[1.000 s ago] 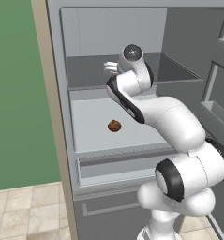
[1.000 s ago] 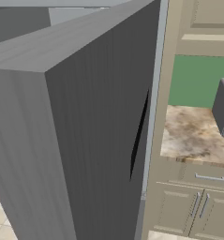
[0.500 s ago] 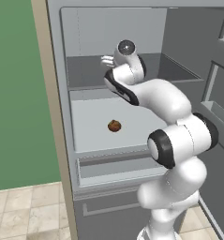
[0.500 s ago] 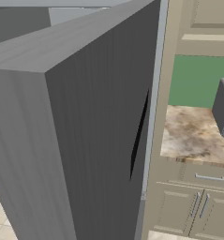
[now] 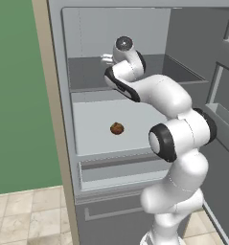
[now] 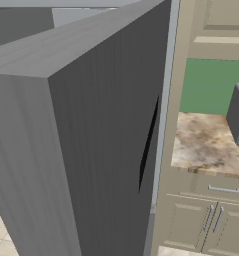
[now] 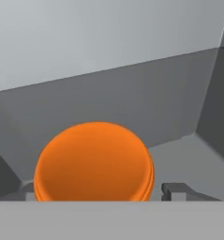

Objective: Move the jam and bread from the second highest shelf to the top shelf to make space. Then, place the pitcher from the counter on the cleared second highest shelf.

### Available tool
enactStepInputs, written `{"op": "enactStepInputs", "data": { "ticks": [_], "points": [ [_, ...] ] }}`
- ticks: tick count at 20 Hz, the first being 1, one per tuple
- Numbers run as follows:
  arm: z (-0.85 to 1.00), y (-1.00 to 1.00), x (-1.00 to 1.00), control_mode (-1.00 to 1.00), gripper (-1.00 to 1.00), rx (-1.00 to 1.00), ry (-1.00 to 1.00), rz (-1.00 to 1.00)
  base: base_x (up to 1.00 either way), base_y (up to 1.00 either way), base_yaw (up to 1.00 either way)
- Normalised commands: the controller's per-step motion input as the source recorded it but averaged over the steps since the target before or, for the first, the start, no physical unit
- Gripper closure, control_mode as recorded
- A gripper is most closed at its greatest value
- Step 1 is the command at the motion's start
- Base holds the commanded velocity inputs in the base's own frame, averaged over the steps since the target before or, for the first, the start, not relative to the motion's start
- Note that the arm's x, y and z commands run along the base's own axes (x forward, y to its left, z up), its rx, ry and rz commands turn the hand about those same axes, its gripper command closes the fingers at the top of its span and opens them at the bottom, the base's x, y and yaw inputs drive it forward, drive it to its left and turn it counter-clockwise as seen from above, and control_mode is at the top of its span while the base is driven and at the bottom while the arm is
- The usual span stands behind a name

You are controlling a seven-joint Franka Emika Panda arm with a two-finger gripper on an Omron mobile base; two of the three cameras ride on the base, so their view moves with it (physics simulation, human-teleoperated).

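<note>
a kitchen: open fridge (image 5: 135,43), marbled counter (image 6: 206,145) over cream panelled cabinets (image 6: 211,220), tiled floor (image 5: 25,220).

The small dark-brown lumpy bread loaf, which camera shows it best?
The left base view: the small dark-brown lumpy bread loaf sits in plain sight on the pale whitish shelf. The right base view faces the grey fridge door; the hand view looks at the orange jam lid.

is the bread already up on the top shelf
No, the bread lies on the pale second highest shelf, below the dark top shelf.

left base faces fridge interior; hand view close above jam (image 7: 93,161).
</note>
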Motion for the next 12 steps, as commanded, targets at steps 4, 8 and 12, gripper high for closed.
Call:
{"op": "enactStepInputs", "data": {
  "ticks": [4, 8, 12],
  "points": [
    [0.0, 0.01, -0.13, -1.0, -1.0, -0.05, 0.0, 0.0, 0.0, 0.0, 0.0],
    [0.0, 0.0, -0.38, -1.0, -1.0, -0.03, 0.0, 0.0, 0.0, 0.0, 0.0],
    [0.0, 0.01, -0.38, -1.0, -1.0, -0.04, 0.0, 0.0, 0.0, 0.0, 0.0]
  ]
}}
